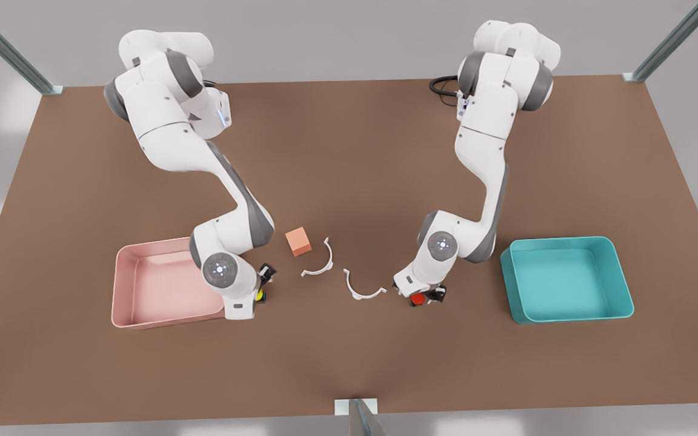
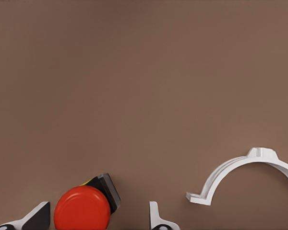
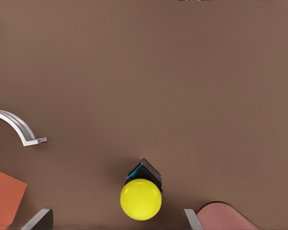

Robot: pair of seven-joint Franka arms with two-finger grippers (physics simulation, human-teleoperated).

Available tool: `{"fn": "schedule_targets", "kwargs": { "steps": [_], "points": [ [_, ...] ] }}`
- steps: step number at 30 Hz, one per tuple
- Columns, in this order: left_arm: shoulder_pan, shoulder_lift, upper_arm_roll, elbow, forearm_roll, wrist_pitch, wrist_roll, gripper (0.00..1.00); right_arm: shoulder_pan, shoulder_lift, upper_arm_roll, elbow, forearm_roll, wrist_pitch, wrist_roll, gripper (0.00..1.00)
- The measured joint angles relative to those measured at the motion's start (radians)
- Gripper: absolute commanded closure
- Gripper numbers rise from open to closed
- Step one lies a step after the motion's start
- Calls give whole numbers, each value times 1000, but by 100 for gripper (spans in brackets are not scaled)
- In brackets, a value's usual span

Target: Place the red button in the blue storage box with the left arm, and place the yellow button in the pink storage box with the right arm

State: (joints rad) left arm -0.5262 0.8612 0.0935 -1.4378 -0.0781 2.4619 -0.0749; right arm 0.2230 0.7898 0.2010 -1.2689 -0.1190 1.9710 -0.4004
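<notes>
The red button (image 1: 417, 298) (image 2: 82, 209) sits on the brown table between the open fingers of my left gripper (image 1: 425, 295) (image 2: 98, 218), which is lowered around it without closing. The blue storage box (image 1: 567, 278) lies at the front view's right of that arm. The yellow button (image 1: 259, 295) (image 3: 140, 199) stands on the table between the spread fingers of my right gripper (image 1: 262, 284) (image 3: 116, 219), which is open. Beside that gripper, on the front view's left, is the pink storage box (image 1: 155, 284) (image 3: 225, 218).
A salmon-orange cube (image 1: 298, 241) (image 3: 5, 196) and two white curved clips (image 1: 319, 264) (image 1: 362, 289) lie on the table between the arms. One clip (image 2: 240, 172) is close to the left gripper, the other clip (image 3: 17, 125) close to the right.
</notes>
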Motion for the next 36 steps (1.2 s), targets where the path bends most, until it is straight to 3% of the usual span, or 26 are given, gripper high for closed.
{"fn": "schedule_targets", "kwargs": {
  "steps": [7, 8, 10, 14, 22, 26, 28, 32, 36],
  "points": [
    [0, 36, 0, 1, -4, 48, -23, 1, 1, 14, -8, -16, 0, 41, -136, 0],
    [0, 38, 0, 1, -7, 56, -26, 15, 1, 18, -8, -16, -1, 45, -154, 0],
    [0, 41, 0, 1, -13, 67, -31, 18, 4, 35, -15, -15, -1, 50, -189, 0],
    [-1, 42, 0, 1, -18, 81, -41, 36, 7, 41, -26, -51, -2, 68, -252, 0],
    [-1, 14, 0, 1, -19, 89, -70, 53, 5, 41, -36, -137, -2, 142, -350, 0],
    [30, -103, 6, -11, -12, 10, -80, 53, 6, 41, -35, -189, -2, 197, -385, 0],
    [98, -213, 7, -98, -9, -51, -67, 53, 6, 42, -35, -204, -2, 221, -400, 0],
    [316, -407, 8, -284, -7, -146, 16, 55, 7, 42, -35, -232, -3, 270, -426, 7],
    [536, -426, 8, -300, -9, -222, 170, 55, 7, 43, -35, -234, -2, 297, -447, 38]
  ]
}}
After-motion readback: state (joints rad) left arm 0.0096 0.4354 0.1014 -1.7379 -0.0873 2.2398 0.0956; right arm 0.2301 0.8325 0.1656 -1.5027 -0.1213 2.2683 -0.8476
